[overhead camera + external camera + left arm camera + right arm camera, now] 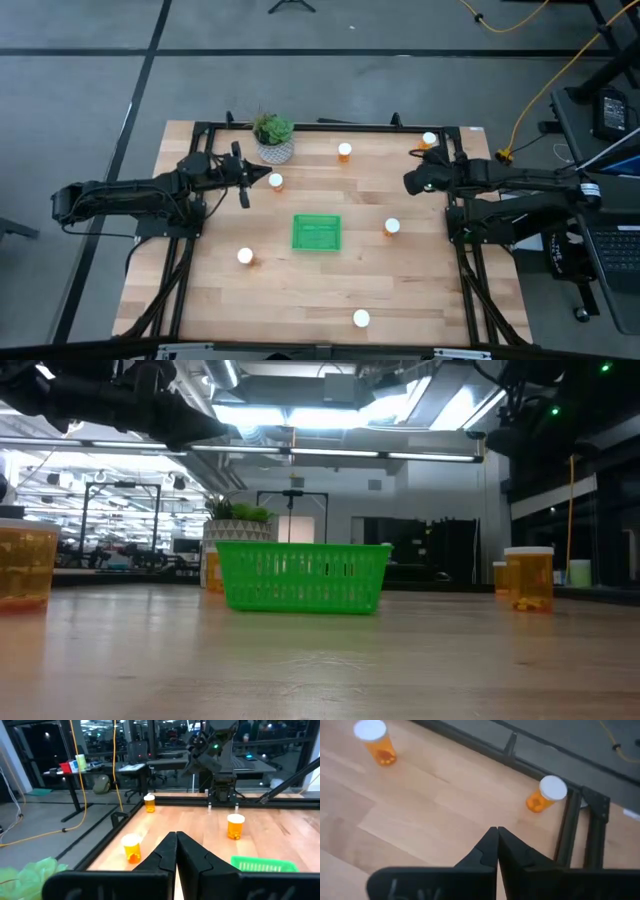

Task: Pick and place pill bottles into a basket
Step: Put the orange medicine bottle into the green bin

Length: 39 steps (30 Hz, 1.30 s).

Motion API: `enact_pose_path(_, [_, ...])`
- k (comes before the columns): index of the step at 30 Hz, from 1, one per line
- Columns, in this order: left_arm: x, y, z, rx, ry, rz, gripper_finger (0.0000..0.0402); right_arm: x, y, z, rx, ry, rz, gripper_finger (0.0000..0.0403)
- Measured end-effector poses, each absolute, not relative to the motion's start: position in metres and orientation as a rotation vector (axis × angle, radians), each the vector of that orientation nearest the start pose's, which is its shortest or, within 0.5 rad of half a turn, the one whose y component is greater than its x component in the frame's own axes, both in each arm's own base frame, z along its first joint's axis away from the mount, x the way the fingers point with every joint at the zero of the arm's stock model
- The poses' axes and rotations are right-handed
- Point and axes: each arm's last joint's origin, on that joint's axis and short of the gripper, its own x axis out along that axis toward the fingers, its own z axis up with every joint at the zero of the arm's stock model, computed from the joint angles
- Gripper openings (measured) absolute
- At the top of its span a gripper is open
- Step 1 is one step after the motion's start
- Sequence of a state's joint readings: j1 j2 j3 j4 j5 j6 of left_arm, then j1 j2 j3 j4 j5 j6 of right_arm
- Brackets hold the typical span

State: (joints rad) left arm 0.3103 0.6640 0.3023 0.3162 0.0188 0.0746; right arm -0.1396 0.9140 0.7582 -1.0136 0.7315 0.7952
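Note:
The green basket (316,232) (300,575) stands at the table's middle. Several orange pill bottles with white caps stand upright around it: one at the far side (344,151), one left of it (276,182), one right of the basket (392,227), others nearer (245,256) (361,319), and one at the far right corner (429,140). My left gripper (264,180) (176,840) is shut and empty, pointing level toward the right, its tips high above the table. My right gripper (410,183) (496,834) is shut and empty, tilted down over the table's right side.
A potted plant (273,137) stands at the far edge, just beyond my left gripper. A black frame rail (330,126) runs along the table's far edge and sides. Bare wood lies between the basket and the near edge.

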Motion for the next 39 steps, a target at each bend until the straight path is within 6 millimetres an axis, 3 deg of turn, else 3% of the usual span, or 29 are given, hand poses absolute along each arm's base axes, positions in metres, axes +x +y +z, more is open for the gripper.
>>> enact_pose_path(6, [0.152,0.048,0.232,0.069,0.051,0.290,0.0004,0.143,-0.044,0.247,0.385,0.752,-1.220,0.0008])
enact_pose_path(13, [0.152,0.048,0.232,0.069,0.051,0.290,0.0004,0.140,-0.049,0.224,0.404,0.808,-1.296,0.0022])
enact_pose_path(22, [0.152,0.048,0.231,0.067,0.052,0.290,0.0004,0.134,-0.059,0.204,0.422,0.797,-1.376,0.0119])
enact_pose_path(31, [0.152,0.048,0.231,0.058,0.051,0.290,0.0004,0.135,-0.073,0.204,0.412,0.766,-1.396,0.0234])
enact_pose_path(39, [0.152,0.048,0.231,0.059,0.051,0.290,0.0004,0.129,-0.091,0.205,0.442,0.743,-1.473,0.0261])
